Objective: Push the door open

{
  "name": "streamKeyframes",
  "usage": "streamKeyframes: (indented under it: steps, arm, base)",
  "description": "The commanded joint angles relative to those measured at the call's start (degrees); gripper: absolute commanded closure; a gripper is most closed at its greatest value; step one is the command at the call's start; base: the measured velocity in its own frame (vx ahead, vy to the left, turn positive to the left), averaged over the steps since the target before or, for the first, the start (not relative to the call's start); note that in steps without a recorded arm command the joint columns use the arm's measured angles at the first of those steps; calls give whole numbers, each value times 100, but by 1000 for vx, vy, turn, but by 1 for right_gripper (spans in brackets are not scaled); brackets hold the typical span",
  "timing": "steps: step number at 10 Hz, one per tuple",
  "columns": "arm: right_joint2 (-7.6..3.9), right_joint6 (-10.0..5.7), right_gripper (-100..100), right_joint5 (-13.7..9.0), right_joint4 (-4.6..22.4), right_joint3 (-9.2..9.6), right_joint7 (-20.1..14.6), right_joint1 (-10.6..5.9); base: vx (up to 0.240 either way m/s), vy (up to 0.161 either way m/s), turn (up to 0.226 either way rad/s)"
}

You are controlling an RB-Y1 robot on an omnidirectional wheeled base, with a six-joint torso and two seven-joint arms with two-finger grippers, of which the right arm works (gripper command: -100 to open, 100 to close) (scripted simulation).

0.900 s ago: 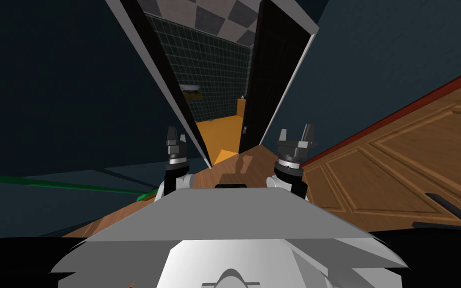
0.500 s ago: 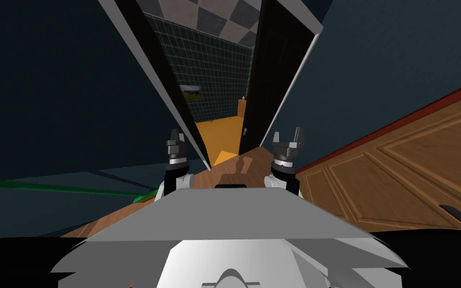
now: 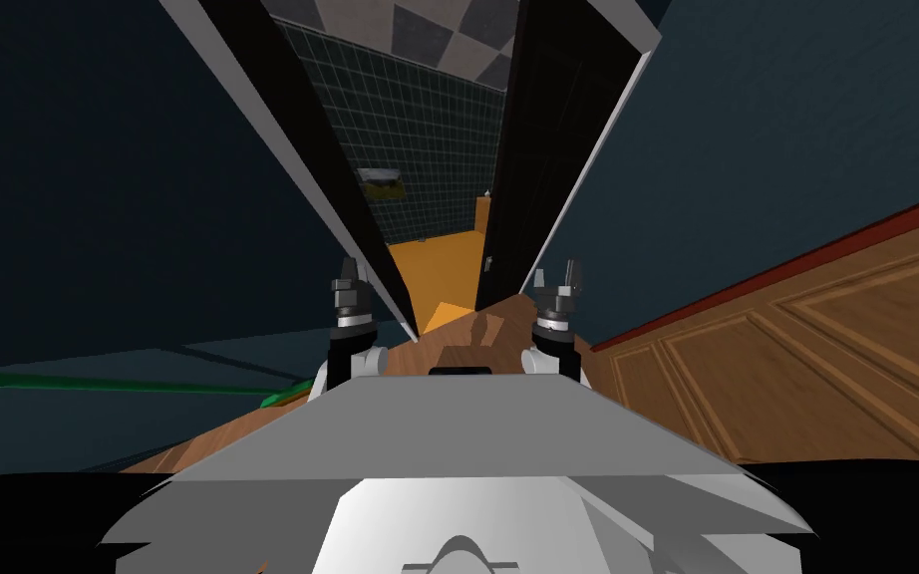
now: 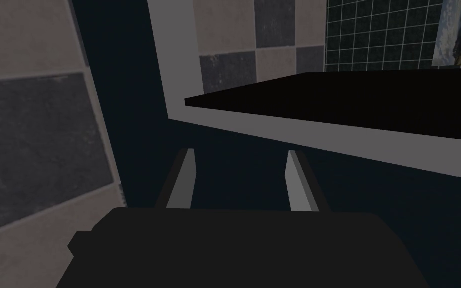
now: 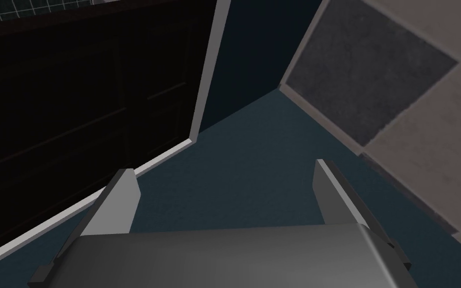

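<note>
One dark, almost black panelled door [image 3: 547, 130] is the task's thing, and it is seen already ajar, swung away into the room beyond and standing along the right side of the opening, just ahead of the right gripper [image 3: 557, 277]. It is judged to be a stiff, fairly heavy slab that turns on hinges instead of lifting, unlikely to be damaged by a firm push. Its smooth flat face offers nothing to be clasped, so it is best pressed and not gripped. The push is best placed on the face towards the far free edge, where a small pale fitting [image 3: 488, 261], probably the handle, is made out; close to the hinged side much more force would be needed. Slipping of the thin blade fingers along the face is to be expected if they are set at a slant. The right gripper's fingers are spread wide with nothing between them, and the left gripper [image 3: 351, 274], near the opposite jamb, is likewise spread and empty. The opening is bordered by a pale grey door frame [image 4: 174, 60]. Beyond it an orange floor [image 3: 438, 259] and a dark green tiled wall [image 3: 418, 130] are seen, with dark blue walls [image 3: 766, 130] on either side.
</note>
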Motion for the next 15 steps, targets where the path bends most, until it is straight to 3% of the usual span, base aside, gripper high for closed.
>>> streamKeyframes:
  steps: [1, 8, 9, 14, 15]
  arm:
    - [-28, -23, -100, 8, 232, 7, 3, -94]
    - [-96, -133, -100, 89, 1375, 114, 60, -532]
    - [-96, -133, -100, 89, 1383, 114, 60, -532]
    - [-115, -223, -100, 155, 2292, 202, 108, -893]
    - [-115, -223, -100, 155, 2333, 202, 108, -893]
  base:
    - [73, -78, 37]
    - [96, -82, 43]
    - [50, -47, 17]
    - [85, -80, 46]
    - [46, -73, 25]
